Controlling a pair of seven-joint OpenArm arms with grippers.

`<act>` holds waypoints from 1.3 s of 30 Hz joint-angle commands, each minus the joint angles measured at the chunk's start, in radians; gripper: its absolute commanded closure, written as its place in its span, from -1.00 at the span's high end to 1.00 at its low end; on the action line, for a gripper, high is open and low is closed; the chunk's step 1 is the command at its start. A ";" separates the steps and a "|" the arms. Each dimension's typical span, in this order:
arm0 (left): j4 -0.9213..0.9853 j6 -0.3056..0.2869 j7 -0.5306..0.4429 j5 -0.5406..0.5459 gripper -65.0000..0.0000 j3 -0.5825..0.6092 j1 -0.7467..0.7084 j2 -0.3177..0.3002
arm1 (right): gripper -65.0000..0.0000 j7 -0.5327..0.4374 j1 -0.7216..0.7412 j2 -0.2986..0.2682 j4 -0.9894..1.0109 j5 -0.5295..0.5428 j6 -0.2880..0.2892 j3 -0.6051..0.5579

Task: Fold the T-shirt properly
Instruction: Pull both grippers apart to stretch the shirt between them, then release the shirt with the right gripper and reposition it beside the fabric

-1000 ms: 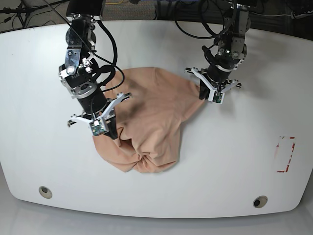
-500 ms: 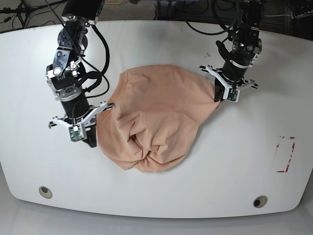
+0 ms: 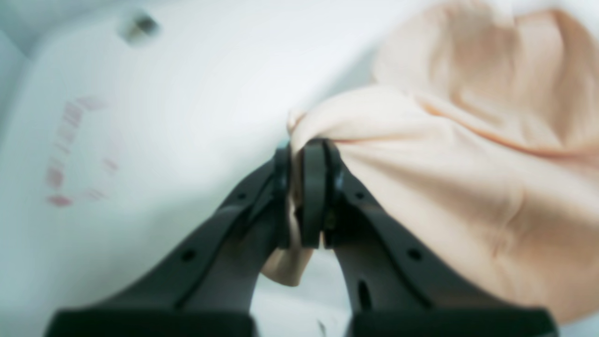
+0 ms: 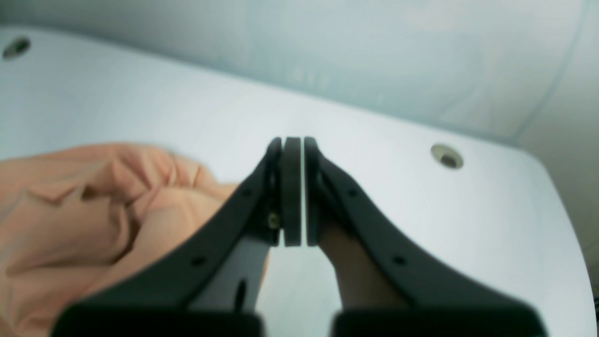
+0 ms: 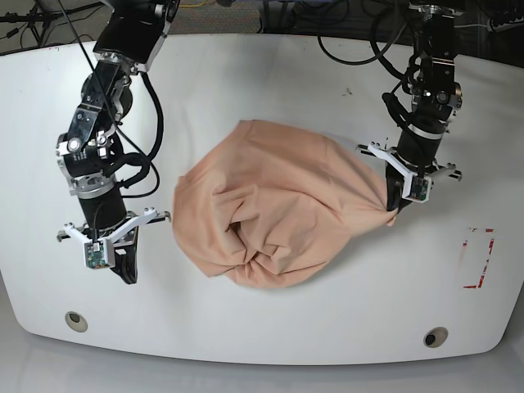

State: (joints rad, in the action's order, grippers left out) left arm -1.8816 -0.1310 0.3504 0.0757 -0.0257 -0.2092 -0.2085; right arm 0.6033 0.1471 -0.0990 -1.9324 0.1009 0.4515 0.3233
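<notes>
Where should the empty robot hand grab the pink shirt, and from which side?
Probably the T-shirt's flat edge nearest the right gripper, coming in low from that gripper's side. There the cloth lies thin on the table, while the middle is bunched. The left gripper pinches the opposite end.

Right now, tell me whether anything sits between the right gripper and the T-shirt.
Nothing visible does. The right gripper hangs shut and empty over bare table; only open white surface separates it from the T-shirt. The left gripper is clamped on the shirt's far edge.
</notes>
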 commanded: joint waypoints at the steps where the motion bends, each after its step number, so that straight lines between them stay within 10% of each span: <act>1: -0.032 -0.008 -0.019 0.005 -0.98 -0.007 0.011 -0.010 | -1.00 -0.010 0.035 -0.018 0.009 0.019 0.000 -0.002; 13: -0.042 -0.069 -0.004 0.001 -0.98 -0.074 0.037 0.006 | -0.93 0.007 0.136 -0.059 0.193 0.027 0.012 -0.008; 27: -0.039 -0.066 0.015 -0.003 -0.98 -0.132 0.006 0.009 | 0.39 0.005 0.084 -0.051 0.322 0.048 -0.003 0.005; 39: -0.043 -0.057 0.015 -0.005 -1.00 -0.082 0.012 0.003 | 0.37 0.084 0.047 0.000 0.313 0.054 0.012 0.004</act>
State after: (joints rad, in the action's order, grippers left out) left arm -1.9011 -0.1936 0.3969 0.0689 -0.1329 -0.2035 -0.1928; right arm 0.6823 0.1776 -0.1081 -1.5944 0.1387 0.4522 0.3283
